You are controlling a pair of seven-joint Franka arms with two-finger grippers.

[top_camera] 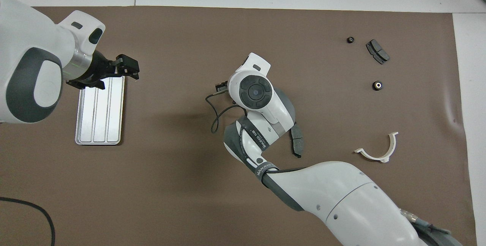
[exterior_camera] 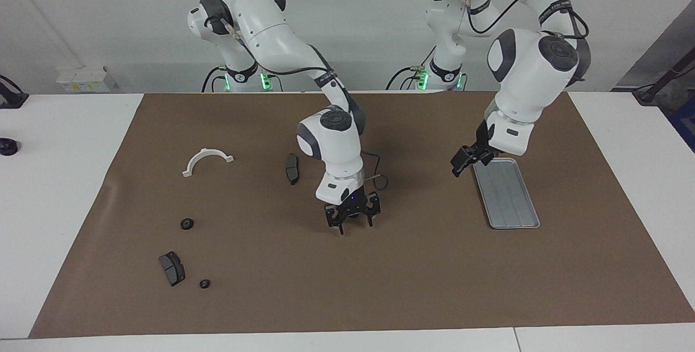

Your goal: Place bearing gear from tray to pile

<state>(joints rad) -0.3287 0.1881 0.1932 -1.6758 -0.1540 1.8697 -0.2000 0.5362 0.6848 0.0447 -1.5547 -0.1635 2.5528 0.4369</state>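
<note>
The left gripper hangs with fingers spread and nothing between them over the far edge of the tray, a flat ridged silver-grey metal rectangle with nothing on it. The right gripper points down over bare brown mat mid-table, fingers parted and holding nothing; overhead its own wrist hides it. Farther out toward the right arm's end lie two small round black bearing gears and a dark brake pad
</note>
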